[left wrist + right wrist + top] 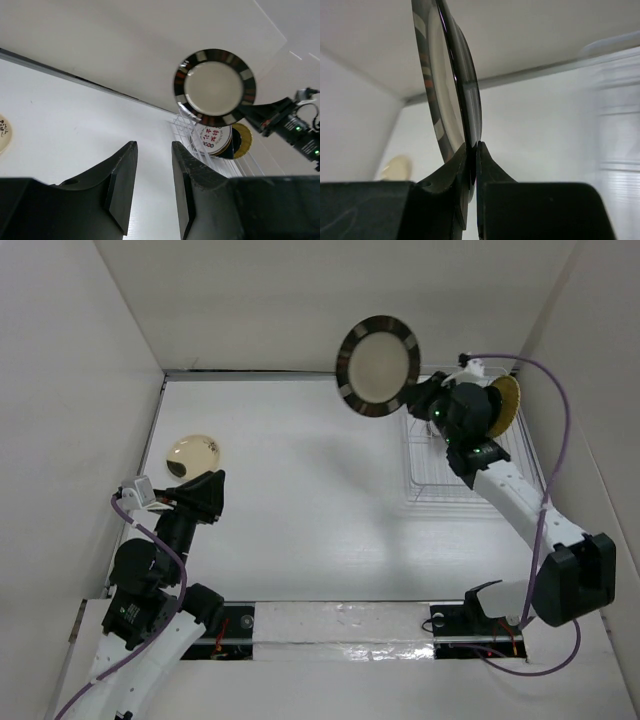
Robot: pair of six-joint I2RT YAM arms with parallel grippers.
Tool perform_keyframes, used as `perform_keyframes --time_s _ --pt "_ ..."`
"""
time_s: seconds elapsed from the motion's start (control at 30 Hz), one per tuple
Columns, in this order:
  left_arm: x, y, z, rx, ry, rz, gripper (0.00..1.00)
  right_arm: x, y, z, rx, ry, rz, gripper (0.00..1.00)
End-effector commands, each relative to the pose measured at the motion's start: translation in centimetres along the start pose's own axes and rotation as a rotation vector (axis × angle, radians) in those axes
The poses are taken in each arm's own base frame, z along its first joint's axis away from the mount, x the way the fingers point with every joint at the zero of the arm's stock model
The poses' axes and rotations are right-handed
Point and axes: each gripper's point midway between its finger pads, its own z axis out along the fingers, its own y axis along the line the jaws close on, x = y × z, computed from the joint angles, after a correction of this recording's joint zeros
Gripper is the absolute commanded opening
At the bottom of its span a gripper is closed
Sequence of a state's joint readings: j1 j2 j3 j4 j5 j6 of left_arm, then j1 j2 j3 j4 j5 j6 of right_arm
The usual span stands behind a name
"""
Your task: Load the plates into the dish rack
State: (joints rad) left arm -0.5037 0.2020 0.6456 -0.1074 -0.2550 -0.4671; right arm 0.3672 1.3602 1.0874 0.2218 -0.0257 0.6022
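The large dark-rimmed plate is held high by the right gripper, pinched at its lower rim and stood on edge in the air, close to the dish rack. In the right wrist view the jaws are seen clamped tight on that rim, one finger pressed to each face of the plate. The plate's pale centre is turned toward the left arm, as is shown in the left wrist view. The rack is set at the far right of the table. A woven yellow plate is seen standing in it behind the right wrist, and a white plate with red and green marks is stood upright in front of that. Something dark is glimpsed between the two, possibly a black plate, though too much is hidden for it to be called. Over on the left, the left gripper is held high above the table, its fingers parted and nothing caught between them. A cream plate is seen lying flat on the table just beyond it.
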Motion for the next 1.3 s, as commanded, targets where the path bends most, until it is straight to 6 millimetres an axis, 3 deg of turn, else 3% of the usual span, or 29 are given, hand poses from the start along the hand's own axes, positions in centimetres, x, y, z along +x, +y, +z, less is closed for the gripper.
perform_keyframes --time_s 0.0,0.07,0.1,0.13,0.23,0.33,0.53,0.73,0.97,1.07,1.1,1.27 --pt "0.0 -0.3 0.4 0.016 -0.004 0.013 0.31 -12.0 -1.6 -3.4 0.230 -0.322 -0.245 0.00" --pt "0.2 -0.3 0.6 0.012 0.004 0.016 0.31 -15.1 -4.1 -5.2 0.386 -0.372 -0.347 0.00" --pt "0.4 -0.3 0.7 0.013 0.011 0.018 0.31 -17.2 -3.9 -5.7 0.401 -0.408 -0.362 0.00" --pt "0.5 -0.3 0.7 0.015 0.014 0.018 0.31 -17.9 -5.4 -5.7 0.459 -0.401 -0.383 0.00" --pt "0.8 -0.5 1.0 0.016 0.030 0.022 0.31 -19.6 -6.2 -5.7 0.537 -0.390 -0.458 0.00" --pt "0.9 -0.2 1.2 0.008 0.030 0.027 0.32 -18.9 -8.0 -4.6 0.614 -0.335 -0.511 0.00" --pt "1.3 -0.1 1.5 -0.003 0.044 0.032 0.32 -19.4 -10.8 -3.3 0.694 -0.300 -0.572 0.00" --pt "1.7 0.0 1.9 -0.007 0.059 0.036 0.32 -18.8 -12.4 -1.8 0.684 -0.263 -0.583 0.00" --pt "2.0 -0.2 2.3 -0.005 0.072 0.036 0.32 -17.9 -14.1 -1.7 0.730 -0.228 -0.586 0.00" --pt "2.0 -0.2 2.3 -0.007 0.069 0.035 0.32 -18.3 -12.9 -2.6 0.708 -0.269 -0.574 0.00" --pt "2.0 -0.2 2.4 -0.007 0.069 0.035 0.32 -19.7 -11.7 -3.3 0.687 -0.324 -0.565 0.00" --pt "2.0 -0.4 2.5 0.002 0.070 0.025 0.32 -20.6 -11.4 -3.8 0.707 -0.345 -0.554 0.00"
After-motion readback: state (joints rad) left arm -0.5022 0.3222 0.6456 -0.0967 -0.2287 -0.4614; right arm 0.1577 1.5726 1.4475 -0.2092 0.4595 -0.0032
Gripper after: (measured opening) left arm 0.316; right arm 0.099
